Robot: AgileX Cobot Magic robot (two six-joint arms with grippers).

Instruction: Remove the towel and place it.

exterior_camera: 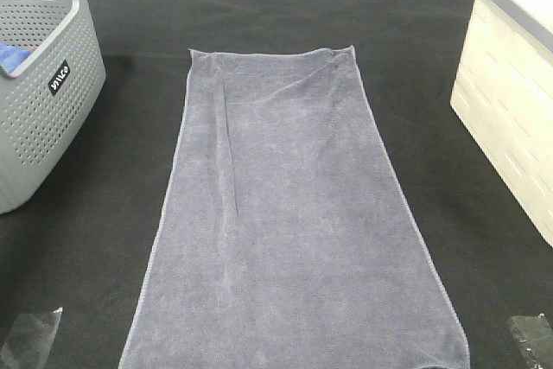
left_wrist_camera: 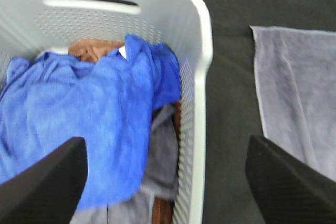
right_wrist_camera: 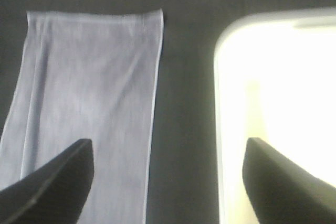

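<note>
Grey basket (left_wrist_camera: pixel 202 77) — blue cloth (left_wrist_camera: pixel 79 124) inside, towel (exterior_camera: pixel 294 222) flat beside

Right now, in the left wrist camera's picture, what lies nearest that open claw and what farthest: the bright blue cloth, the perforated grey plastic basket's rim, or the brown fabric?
From the left gripper:
1. Grey plastic basket: its rim runs between the fingers.
2. Bright blue cloth: inside, under one finger.
3. Brown fabric: deepest, beyond the blue.

left gripper (left_wrist_camera: pixel 165 182) fingers (left_wrist_camera: pixel 47 182): matte black, wedge-shaped, finely textured
right gripper (right_wrist_camera: pixel 168 182) fingers (right_wrist_camera: pixel 52 182): matte black, tapered, same build
</note>
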